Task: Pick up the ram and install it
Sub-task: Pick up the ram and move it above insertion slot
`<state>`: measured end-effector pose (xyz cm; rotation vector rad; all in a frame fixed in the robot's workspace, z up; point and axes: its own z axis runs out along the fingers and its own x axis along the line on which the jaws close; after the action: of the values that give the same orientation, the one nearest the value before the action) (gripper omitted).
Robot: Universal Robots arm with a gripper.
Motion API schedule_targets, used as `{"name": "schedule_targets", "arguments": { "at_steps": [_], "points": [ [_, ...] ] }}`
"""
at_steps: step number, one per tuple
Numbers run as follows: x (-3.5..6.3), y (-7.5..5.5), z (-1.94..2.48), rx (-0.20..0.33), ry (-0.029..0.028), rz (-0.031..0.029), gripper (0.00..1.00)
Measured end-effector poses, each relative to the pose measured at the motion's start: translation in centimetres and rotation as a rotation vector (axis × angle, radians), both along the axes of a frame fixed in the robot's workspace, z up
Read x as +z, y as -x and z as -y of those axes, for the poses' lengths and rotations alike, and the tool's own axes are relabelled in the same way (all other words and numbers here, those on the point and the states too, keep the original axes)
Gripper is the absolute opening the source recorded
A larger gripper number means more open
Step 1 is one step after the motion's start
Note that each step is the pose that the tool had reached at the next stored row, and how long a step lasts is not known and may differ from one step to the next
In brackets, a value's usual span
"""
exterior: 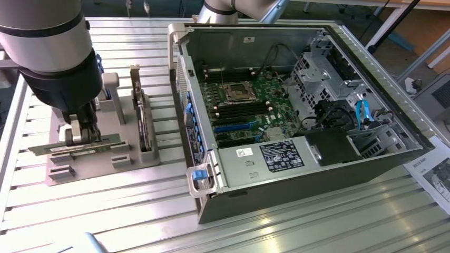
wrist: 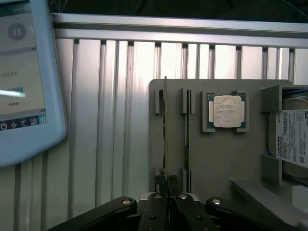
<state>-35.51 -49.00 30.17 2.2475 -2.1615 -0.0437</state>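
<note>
Of two thin green ram sticks, one stands on edge in a grey holder [wrist: 221,163] and the other is in my gripper. In the wrist view my gripper [wrist: 167,185] holds one ram [wrist: 165,125] around its middle, its fingers closed against the stick's edge. The second ram [wrist: 186,130] stands parallel beside it, free. In the exterior view the gripper [exterior: 79,138] holds the ram [exterior: 42,148] just above the holder [exterior: 98,169], at that view's left. The open computer case [exterior: 281,168] lies at the right, with the motherboard [exterior: 246,105] and its dark memory slots [exterior: 243,110] exposed.
A square silver processor [wrist: 227,111] rests in a recess of the holder, and a hard drive [wrist: 292,139] stands in its far bracket. A tablet screen [wrist: 24,82] lies on the ribbed metal table [wrist: 110,120]. A printed sheet [exterior: 436,176] lies beyond the case.
</note>
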Motion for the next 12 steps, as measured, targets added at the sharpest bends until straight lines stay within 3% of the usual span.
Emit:
{"name": "schedule_targets", "arguments": {
  "at_steps": [12],
  "points": [
    [2.71, 0.0, 0.00, 0.000, 0.0000, 0.0000, 0.12]
  ]
}}
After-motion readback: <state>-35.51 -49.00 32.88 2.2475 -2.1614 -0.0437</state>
